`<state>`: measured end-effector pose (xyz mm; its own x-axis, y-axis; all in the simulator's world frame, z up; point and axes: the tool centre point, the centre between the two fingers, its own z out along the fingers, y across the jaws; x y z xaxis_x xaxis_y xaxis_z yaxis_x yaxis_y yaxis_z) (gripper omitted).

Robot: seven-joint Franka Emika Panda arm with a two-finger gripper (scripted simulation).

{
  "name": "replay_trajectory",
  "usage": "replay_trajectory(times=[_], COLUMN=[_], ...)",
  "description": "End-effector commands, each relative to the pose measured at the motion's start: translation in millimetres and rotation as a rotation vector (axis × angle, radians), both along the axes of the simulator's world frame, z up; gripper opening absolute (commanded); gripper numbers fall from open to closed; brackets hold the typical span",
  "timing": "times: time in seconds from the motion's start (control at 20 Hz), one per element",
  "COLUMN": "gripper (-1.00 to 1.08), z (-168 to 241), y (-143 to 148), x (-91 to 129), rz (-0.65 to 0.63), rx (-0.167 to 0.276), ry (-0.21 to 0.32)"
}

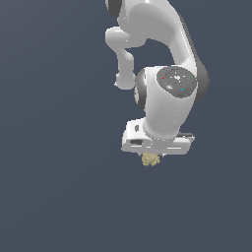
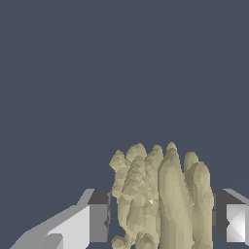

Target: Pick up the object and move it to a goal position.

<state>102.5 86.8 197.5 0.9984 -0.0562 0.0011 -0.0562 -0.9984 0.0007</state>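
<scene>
Grasp looks made: white robot gripper (image 2: 158,219) pinches the pale tan-yellow, lumpy ridged clump (image 2: 160,199); next, carry it goalward

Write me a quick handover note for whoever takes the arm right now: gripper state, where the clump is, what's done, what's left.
Gripper: fingers sit on either side of the tan clump and appear closed against it, so it looks gripped.
Object: the clump hangs just below the hand in the exterior view, mostly hidden by it.
Done: the grasp seems made. Whether it is lifted cannot be told against the plain background.
Left: carry it to the goal position; no goal marker shows in either view, so confirm the target first.
</scene>
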Motion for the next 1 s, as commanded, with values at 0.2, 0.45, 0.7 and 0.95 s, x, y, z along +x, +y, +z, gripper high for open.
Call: replay_trajectory(times=[0.2,0.45,0.7,0.95], gripper=[-1.00,-1.00,-1.00,-1.00], z=[37,58,73,82], y=[40,62,78,88], x=[14,23,30,34], rz=[-0.001,-0.001,-0.001,-0.001], rx=[0.000,0.000,0.000,0.000], ry=[0.001,0.001,0.001,0.001])
